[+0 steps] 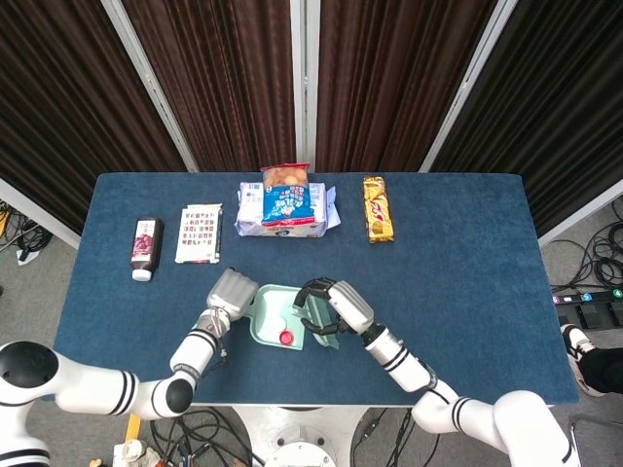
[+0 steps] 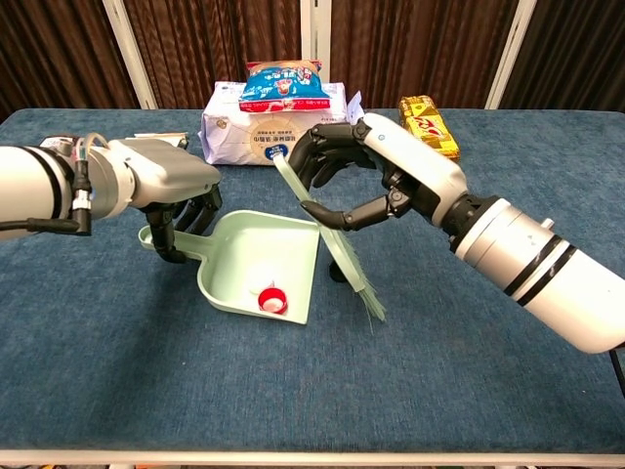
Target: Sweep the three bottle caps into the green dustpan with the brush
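Observation:
The green dustpan (image 2: pixel 256 250) (image 1: pixel 265 309) lies on the blue table, and my left hand (image 2: pixel 166 188) (image 1: pixel 231 293) grips its handle. A red cap (image 2: pixel 274 301) (image 1: pixel 286 338) sits inside near the pan's open lip, touching a white cap (image 2: pixel 262 292). My right hand (image 2: pixel 363 182) (image 1: pixel 337 304) holds the pale green brush (image 2: pixel 344 258) tilted, bristles down just right of the pan's lip. A black cap (image 2: pixel 334 275) on the cloth is mostly hidden behind the bristles.
Along the back stand a white tissue pack (image 2: pixel 270 122) with a blue snack bag (image 2: pixel 280 80) on top, a yellow snack bar (image 2: pixel 427 125), a booklet (image 1: pixel 200 233) and a dark bottle (image 1: pixel 144 247). The table's front edge runs well below the pan.

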Robot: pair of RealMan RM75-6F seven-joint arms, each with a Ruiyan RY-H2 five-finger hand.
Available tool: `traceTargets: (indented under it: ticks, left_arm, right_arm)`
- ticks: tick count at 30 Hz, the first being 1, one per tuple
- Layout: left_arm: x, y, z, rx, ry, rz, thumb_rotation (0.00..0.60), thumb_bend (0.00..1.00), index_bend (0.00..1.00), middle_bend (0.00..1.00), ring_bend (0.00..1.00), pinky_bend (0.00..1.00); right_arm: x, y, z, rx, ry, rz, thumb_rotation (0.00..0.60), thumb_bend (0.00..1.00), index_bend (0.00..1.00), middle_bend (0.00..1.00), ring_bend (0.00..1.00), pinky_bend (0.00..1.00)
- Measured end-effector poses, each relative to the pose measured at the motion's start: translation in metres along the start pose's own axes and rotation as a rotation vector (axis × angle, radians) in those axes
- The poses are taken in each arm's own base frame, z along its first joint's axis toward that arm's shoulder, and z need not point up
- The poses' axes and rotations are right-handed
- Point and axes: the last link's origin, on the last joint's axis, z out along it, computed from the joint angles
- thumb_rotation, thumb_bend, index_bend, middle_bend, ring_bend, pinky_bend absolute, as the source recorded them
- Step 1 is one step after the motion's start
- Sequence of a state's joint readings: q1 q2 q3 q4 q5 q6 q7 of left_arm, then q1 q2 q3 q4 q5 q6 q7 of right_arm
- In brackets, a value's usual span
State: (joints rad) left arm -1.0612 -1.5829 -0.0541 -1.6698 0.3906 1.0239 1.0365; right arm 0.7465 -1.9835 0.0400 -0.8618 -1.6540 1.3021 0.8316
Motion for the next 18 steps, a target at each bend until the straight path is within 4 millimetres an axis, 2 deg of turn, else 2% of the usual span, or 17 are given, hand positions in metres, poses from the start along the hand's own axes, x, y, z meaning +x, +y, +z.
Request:
traceTargets:
  ticks: [9,18]
  left_arm:
    - [0.006,0.002,0.007,-0.003,-0.052,-0.003,0.6,0.36,0.61,0.6,0.44,0.32]
    - [0.007,0.007,0.008,-0.011,-0.059,-0.01,0.6,0.36,0.61,0.6,0.44,0.32]
  right_arm:
    - [-0.011,-0.001,0.007,0.003,-0.004,0.026,0.6,0.63,0.74,0.69,0.34,0.32]
    - [-0.029,-0.01,0.024,0.031,0.008,0.096,0.6,0.63,0.75,0.7,0.34,0.32]
